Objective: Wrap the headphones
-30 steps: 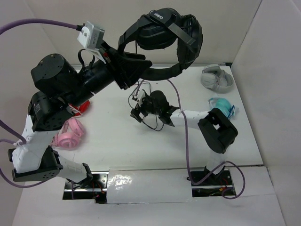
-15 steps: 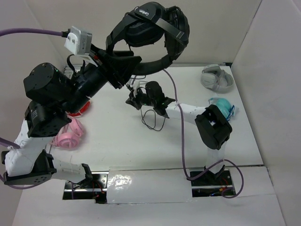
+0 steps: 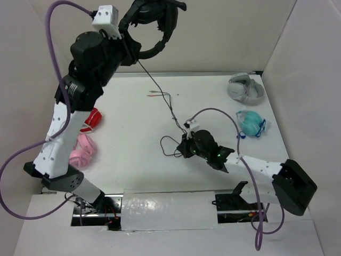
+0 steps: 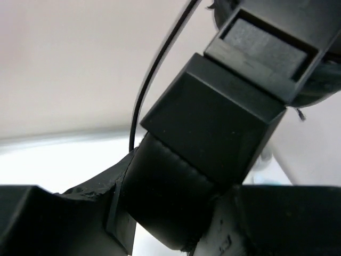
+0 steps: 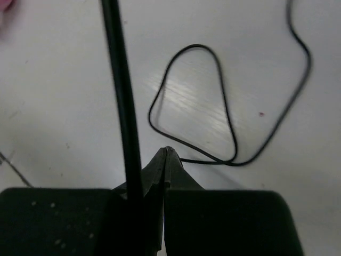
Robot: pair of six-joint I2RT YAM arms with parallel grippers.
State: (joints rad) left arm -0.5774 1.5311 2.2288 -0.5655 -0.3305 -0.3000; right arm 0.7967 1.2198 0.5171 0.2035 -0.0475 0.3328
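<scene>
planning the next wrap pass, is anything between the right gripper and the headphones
Nothing visible does. The headphones are held high in the left gripper; only their own cable runs down to the right gripper, shut on it.

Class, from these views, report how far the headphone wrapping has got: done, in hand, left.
Done: the headphones are held above the table, clamped in the left end effector. In hand: the right end effector pinches the cable beside its loose loop. Left: all the wrapping; the cable trails unwound to the table.
</scene>
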